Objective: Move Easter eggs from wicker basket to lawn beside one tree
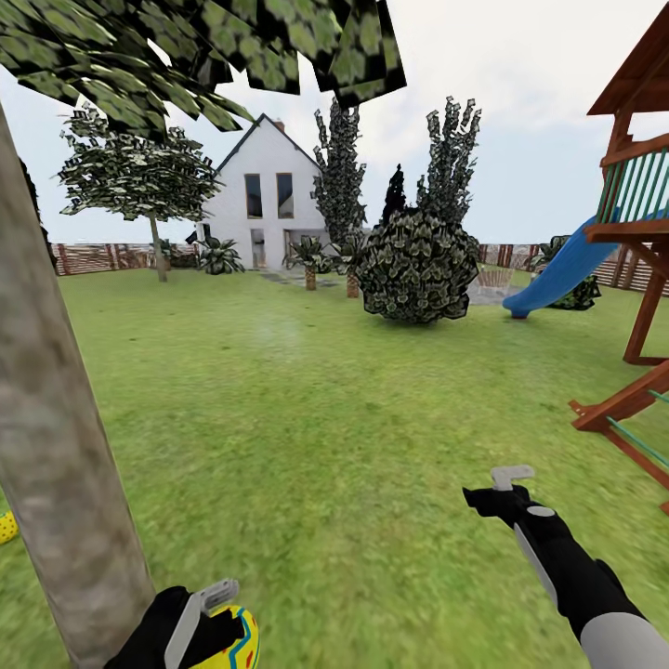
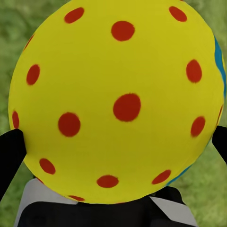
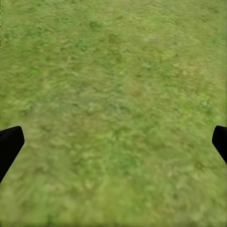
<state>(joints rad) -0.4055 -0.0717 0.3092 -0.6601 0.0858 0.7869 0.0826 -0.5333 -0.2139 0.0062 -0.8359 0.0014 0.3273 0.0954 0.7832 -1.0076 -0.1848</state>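
A thick mottled grey-brown tree [image 1: 56,446] rises at the left of the head view. Just right of its base, my left gripper [image 1: 218,621] is shut on a yellow Easter egg [image 1: 238,643]. Seen close in the left wrist view, this egg [image 2: 113,101] has red dots and a blue patch, and black fingers [image 2: 10,151] press both its sides. A second yellow egg with dark dots [image 1: 6,527] lies on the lawn [image 1: 307,437] left of the trunk. My right gripper [image 1: 497,488] hangs open over bare grass [image 3: 113,94], fingertips [image 3: 9,146] wide apart. The wicker basket is out of view.
A wooden play tower [image 1: 641,307] with a blue slide [image 1: 557,274] stands at the right, its slanted beams reaching toward my right arm. A round dark bush [image 1: 418,265], cypresses, a white house [image 1: 265,200] and a slatted fence [image 1: 93,257] lie far ahead.
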